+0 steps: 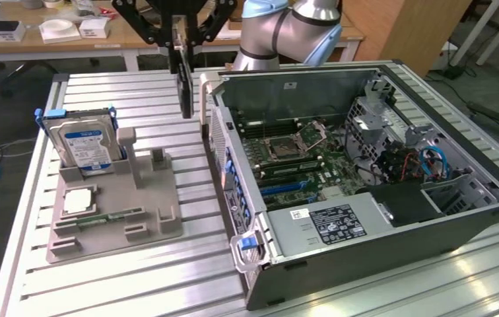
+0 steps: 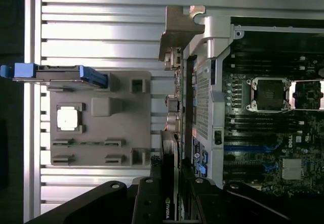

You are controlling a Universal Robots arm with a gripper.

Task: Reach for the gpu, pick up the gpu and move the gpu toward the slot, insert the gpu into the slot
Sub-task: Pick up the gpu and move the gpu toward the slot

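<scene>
My gripper (image 1: 180, 32) hangs high at the back of the table, shut on the gpu (image 1: 183, 72). The card hangs edge-down in the air, over the gap between the grey fixture and the open computer case (image 1: 461, 218). In the wrist view the gpu (image 2: 171, 148) appears edge-on between my black fingers (image 2: 147, 204), with its silver end bracket (image 2: 178, 29) at the far end. The card lies just outside the case wall. Blue expansion slots (image 1: 285, 187) sit on the motherboard inside the case, and the same slots (image 2: 248, 147) appear in the wrist view.
A grey fixture (image 1: 117, 218) on the exterior view's left holds a blue-labelled hard drive (image 1: 84, 142), a processor chip (image 1: 78, 200) and a memory stick (image 1: 109, 216). The ribbed aluminium table (image 1: 99, 290) carries everything. Benches with boxes stand behind.
</scene>
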